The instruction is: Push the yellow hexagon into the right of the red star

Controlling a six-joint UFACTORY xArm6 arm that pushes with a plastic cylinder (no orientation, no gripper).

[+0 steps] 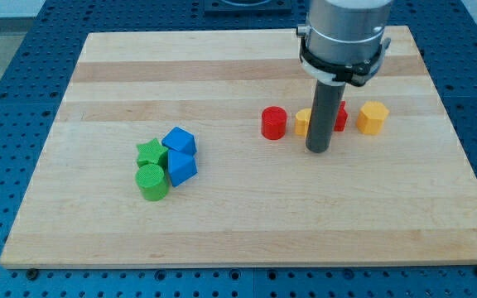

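Note:
The yellow hexagon stands at the view's right on the wooden board. The red star is just left of it, mostly hidden behind my rod; a small gap seems to separate them. My tip rests on the board just below and left of the red star, and left of the yellow hexagon. A second yellow block peeks out at the rod's left side; its shape is hidden. A red cylinder stands left of that.
A cluster sits at the view's lower left: a green star, a green cylinder and two blue blocks. The arm's grey body hangs over the board's top right.

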